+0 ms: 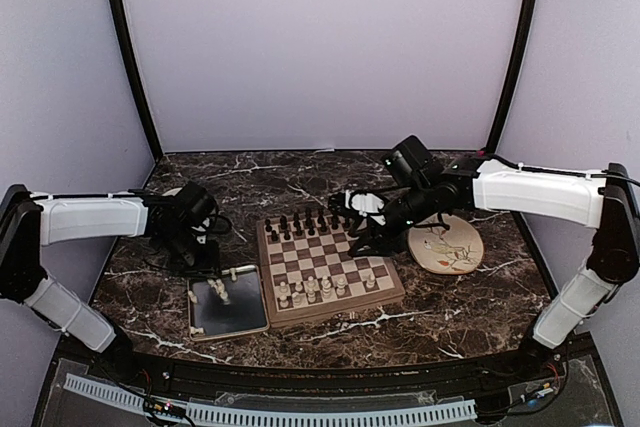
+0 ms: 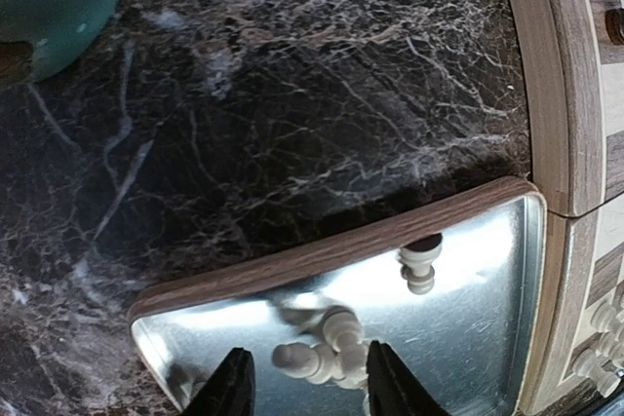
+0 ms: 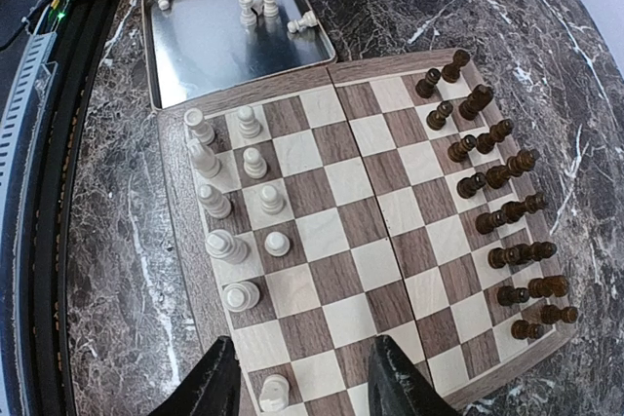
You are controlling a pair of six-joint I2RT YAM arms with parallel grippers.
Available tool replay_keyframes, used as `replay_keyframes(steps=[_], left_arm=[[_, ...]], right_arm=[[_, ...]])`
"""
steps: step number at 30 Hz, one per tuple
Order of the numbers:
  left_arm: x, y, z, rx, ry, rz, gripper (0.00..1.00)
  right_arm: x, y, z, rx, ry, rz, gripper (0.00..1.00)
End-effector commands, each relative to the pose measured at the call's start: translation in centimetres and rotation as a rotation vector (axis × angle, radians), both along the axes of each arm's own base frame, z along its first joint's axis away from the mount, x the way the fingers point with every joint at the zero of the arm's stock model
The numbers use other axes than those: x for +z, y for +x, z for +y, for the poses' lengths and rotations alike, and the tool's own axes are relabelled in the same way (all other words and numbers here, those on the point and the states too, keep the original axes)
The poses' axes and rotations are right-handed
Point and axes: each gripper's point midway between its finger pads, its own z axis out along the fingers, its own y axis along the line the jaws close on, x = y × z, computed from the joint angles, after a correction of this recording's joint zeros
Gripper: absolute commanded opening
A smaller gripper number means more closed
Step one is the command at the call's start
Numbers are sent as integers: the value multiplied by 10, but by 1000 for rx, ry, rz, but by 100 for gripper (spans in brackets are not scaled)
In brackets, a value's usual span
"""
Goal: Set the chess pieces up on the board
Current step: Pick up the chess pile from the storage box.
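Found left gripper [image 2: 310,392] parted astride cream pieces [image 2: 312,356] in tray [image 2: 487,270], fingertips in view; right gripper [image 3: 304,377] parted, empty, over board [image 3: 361,211]; dark pieces [image 3: 507,182] too small to tell apart.

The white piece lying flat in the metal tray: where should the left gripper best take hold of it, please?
Probably from straight above, left gripper closing across the slim stem of the white piece: it lies flat on the tray, and a second piece touches one end, so keep mid-stem.
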Motion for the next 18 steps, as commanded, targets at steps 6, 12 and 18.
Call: replay_keyframes(steps=[6,12,18], left_arm=[[-8,4,-32,-11,-161,37,30],[-5,-2,-37,-43,-175,52,27],[4,-10,-20,-42,-106,42,38]], right_arm=[[-1,-5,-2,4,-12,-29,46],[1,-6,-1,12,-9,-29,46],[-1,-9,2,19,-7,-18,46]])
